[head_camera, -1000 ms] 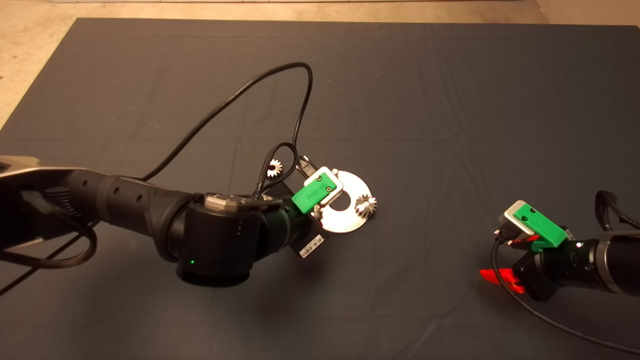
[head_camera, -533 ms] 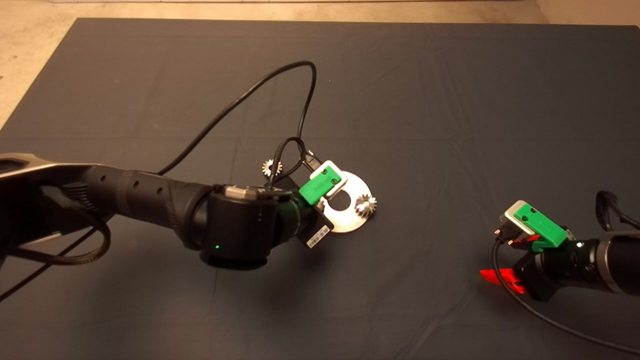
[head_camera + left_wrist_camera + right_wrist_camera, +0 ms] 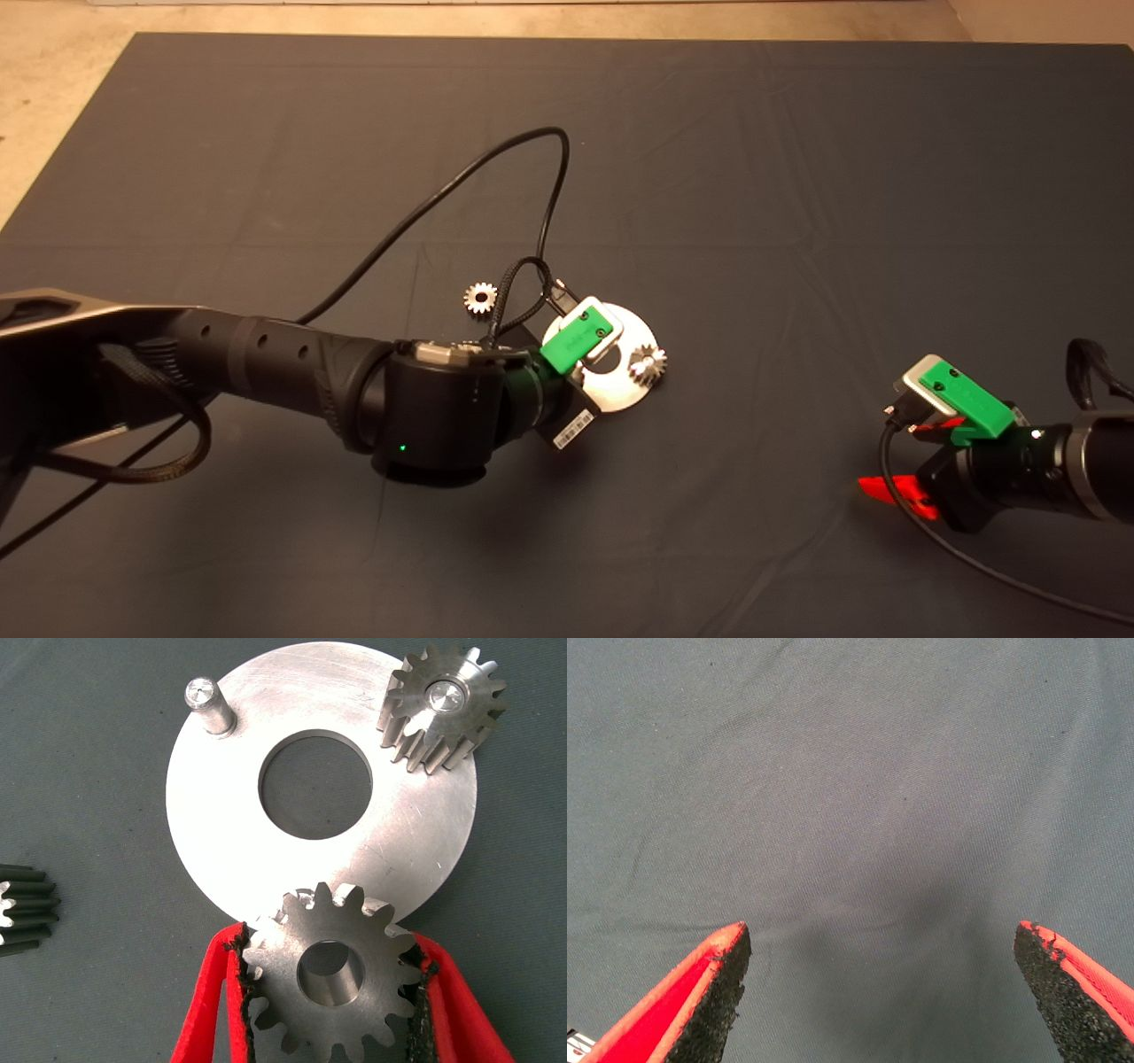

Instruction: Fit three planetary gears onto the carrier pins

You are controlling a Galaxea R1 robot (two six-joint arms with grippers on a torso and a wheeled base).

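My left gripper [image 3: 330,948] is shut on a silver planetary gear [image 3: 332,979] and holds it over the near rim of the round silver plate [image 3: 217,859]. One gear [image 3: 443,704] sits on a carrier pin at the plate's far side. Another pin [image 3: 205,702] stands bare. The third pin is hidden. A third gear [image 3: 479,298] lies on the mat left of the plate [image 3: 620,394]; it also shows in the left wrist view [image 3: 22,908]. In the head view the left gripper's green body [image 3: 578,338] covers the plate's left part, and the seated gear [image 3: 648,363] shows at its right.
My right gripper [image 3: 895,494] waits open and empty over bare mat at the lower right; its fingers [image 3: 709,992] stand wide apart. A black cable [image 3: 461,177] loops from the left wrist over the mat behind the plate.
The left arm has moved right with the gear, further over the plate. The loose gear on the mat now shows clear of the cable. The right gripper shifted slightly lower right.
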